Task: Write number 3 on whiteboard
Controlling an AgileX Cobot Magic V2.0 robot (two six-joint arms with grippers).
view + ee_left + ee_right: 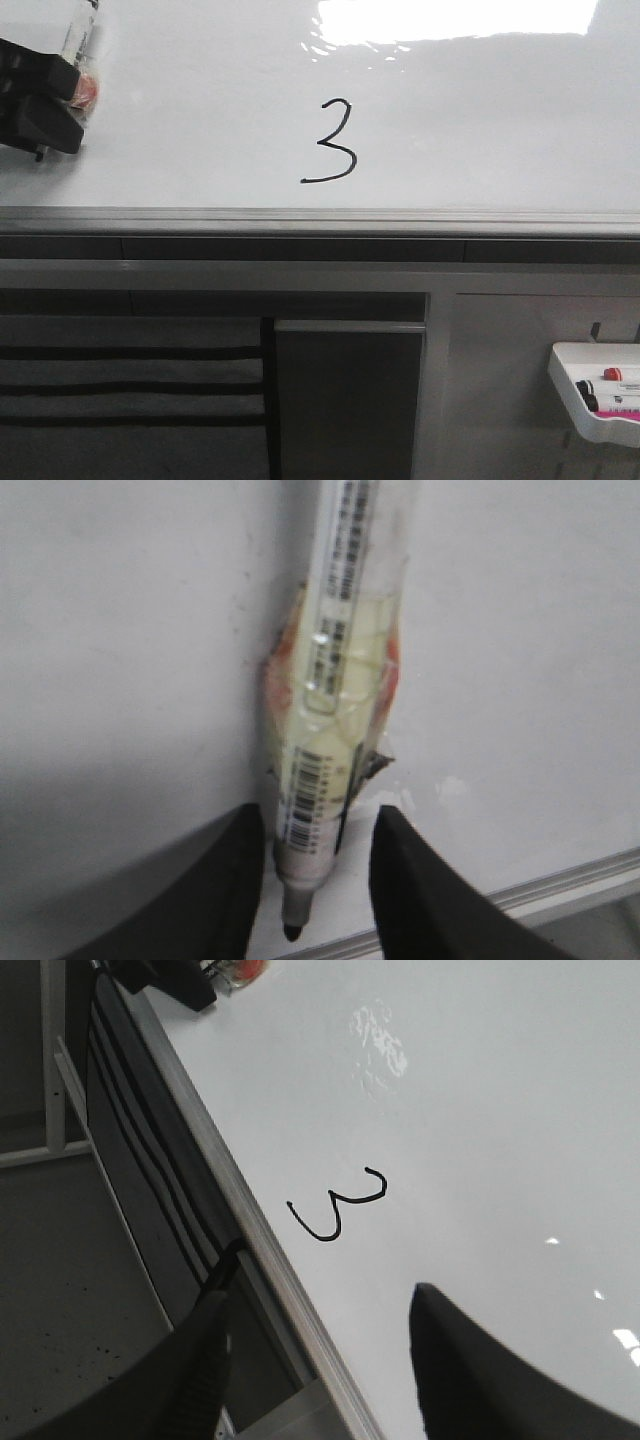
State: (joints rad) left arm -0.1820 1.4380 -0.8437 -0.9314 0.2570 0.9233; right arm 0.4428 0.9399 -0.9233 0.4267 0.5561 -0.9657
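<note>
Top glare on whiteboard (200,90); wrist pics blurry.

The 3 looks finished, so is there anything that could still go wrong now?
The left pincer is open around the uncapped marker, which rests on the whiteboard; a nudge might leave a stray mark. The number 3 could smear if brushed. The right pincer hangs open near it.
</note>
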